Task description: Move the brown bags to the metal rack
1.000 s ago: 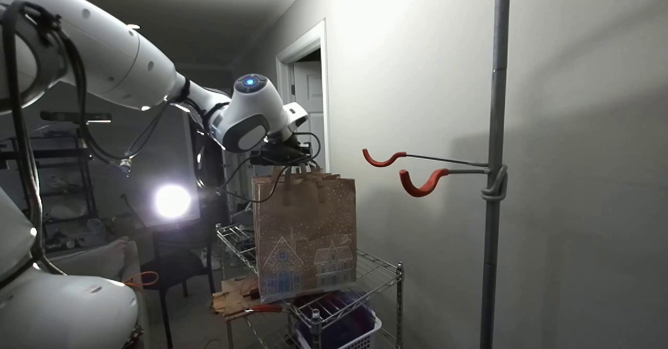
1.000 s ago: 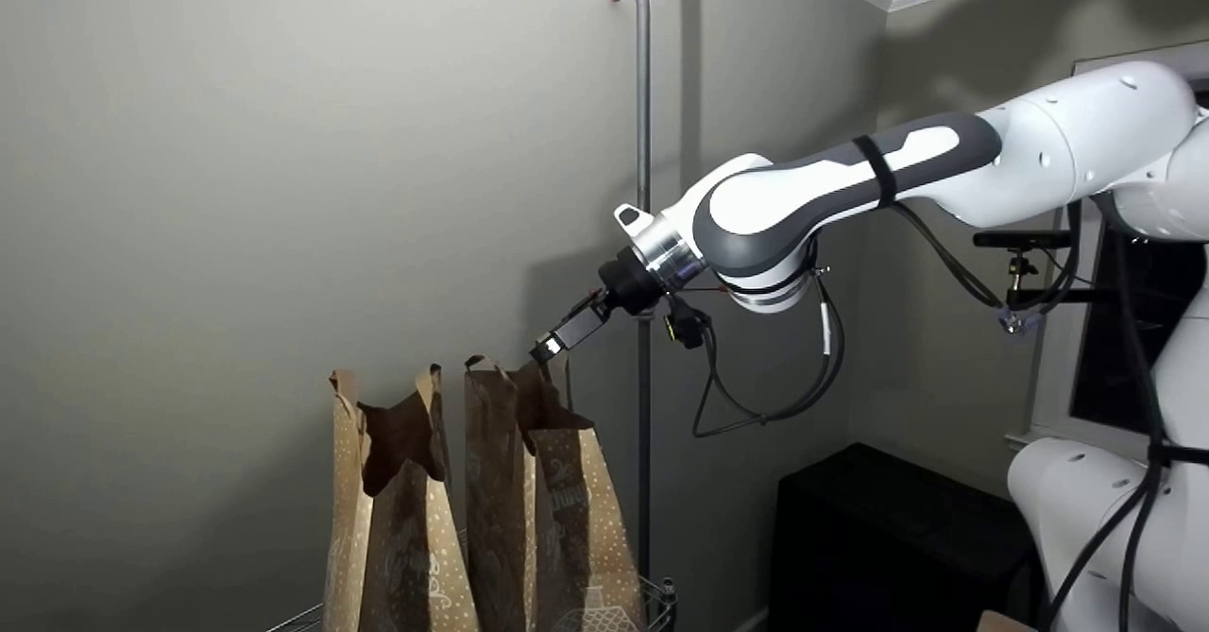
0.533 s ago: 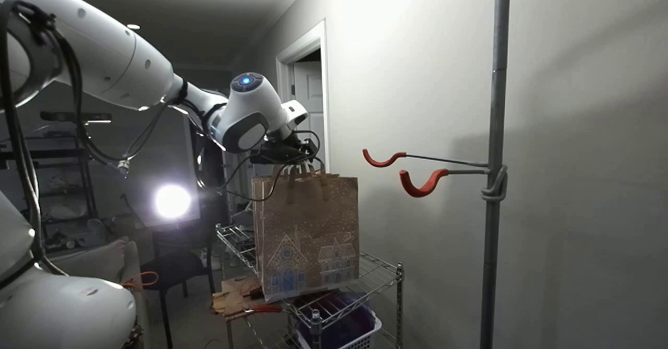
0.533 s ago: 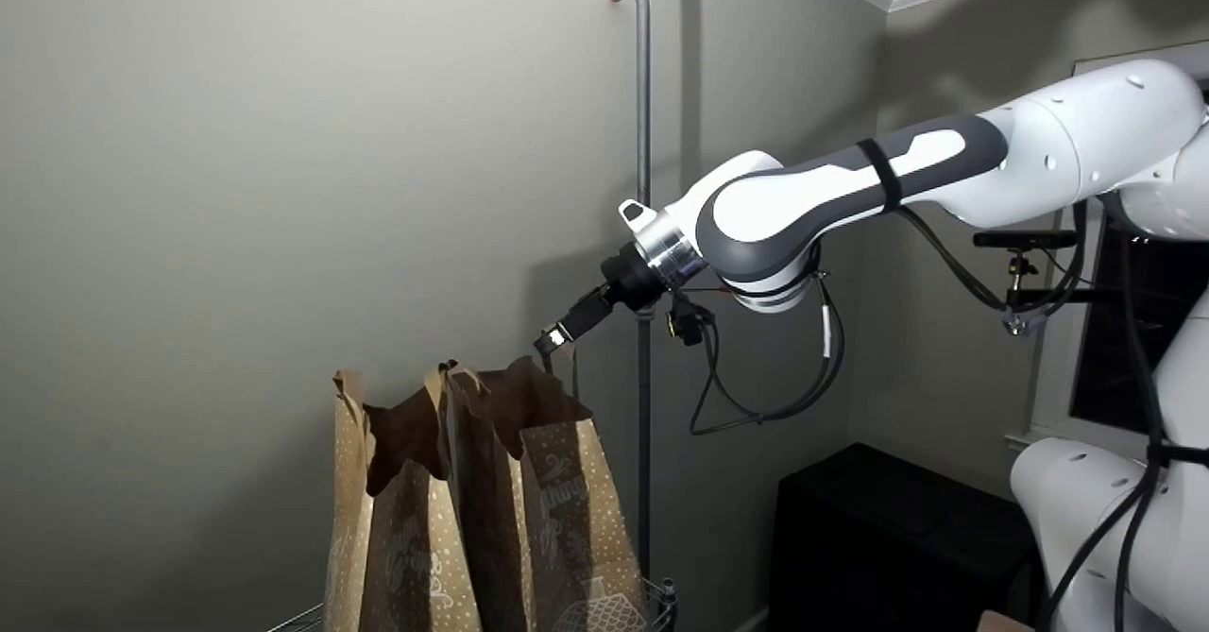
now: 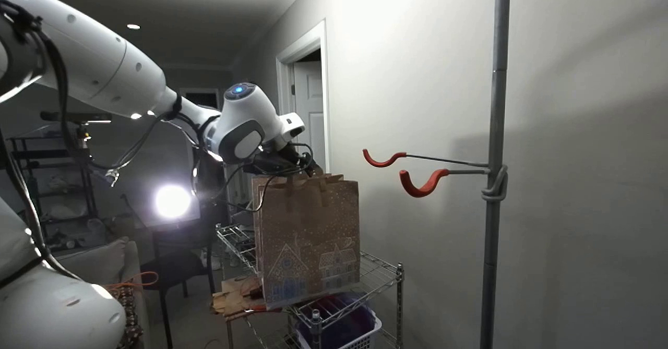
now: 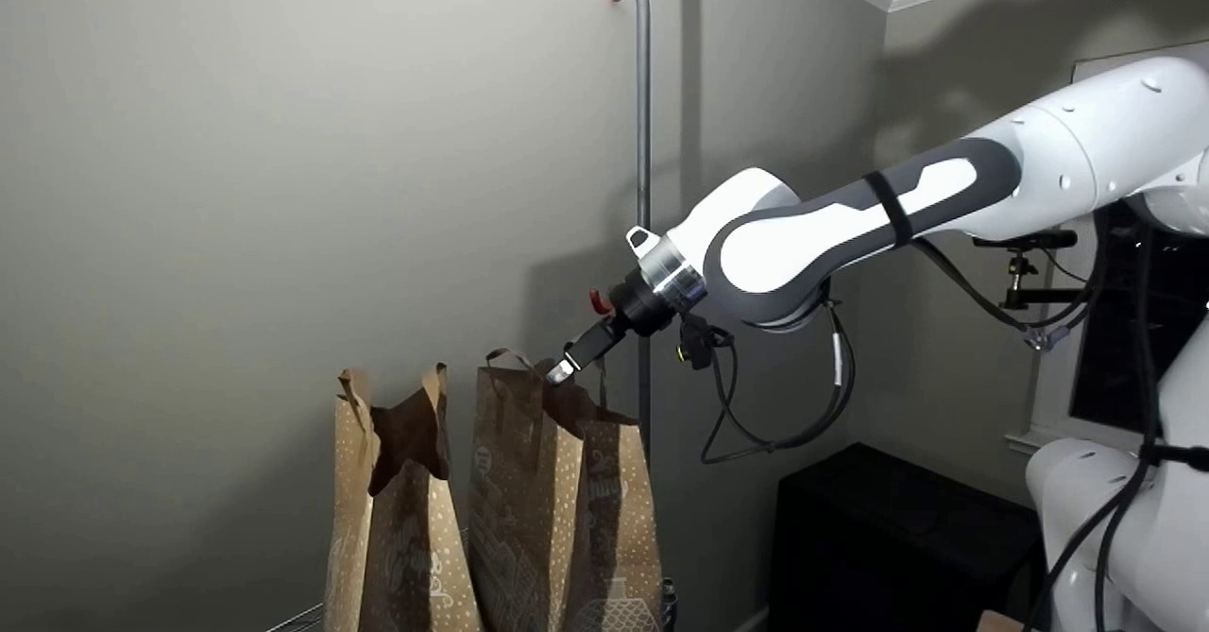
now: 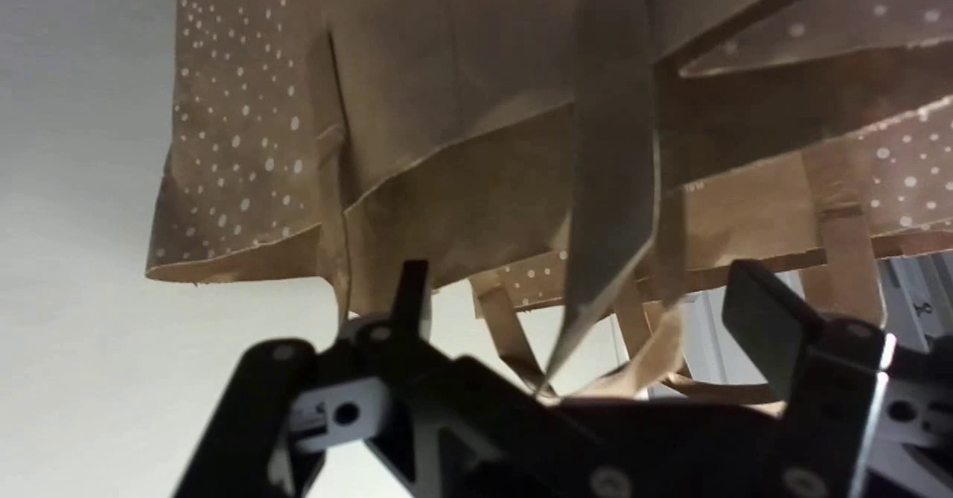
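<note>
Gripper (image 7: pixel 578 289) spread wide, pinching nothing, paper handle (image 7: pixel 614 170) in the gap, depth hard to tell. Likely release step: speckled bag (image 5: pixel 313 234) mid-frame on metal rack (image 5: pixel 400 281), corner past the lower-left edge, second bag (image 6: pixel 401 556) lower left in an exterior view. Next: back upward into free air, no snagging.

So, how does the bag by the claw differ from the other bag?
In an exterior view, the claw is at the top of the first bag and apart from the other bag. The first bag partly covers the pole; the other bag doesn't. The first bag looks wider than the other bag, maybe from angle alone. Both are brown, dotted and open-topped.
</note>
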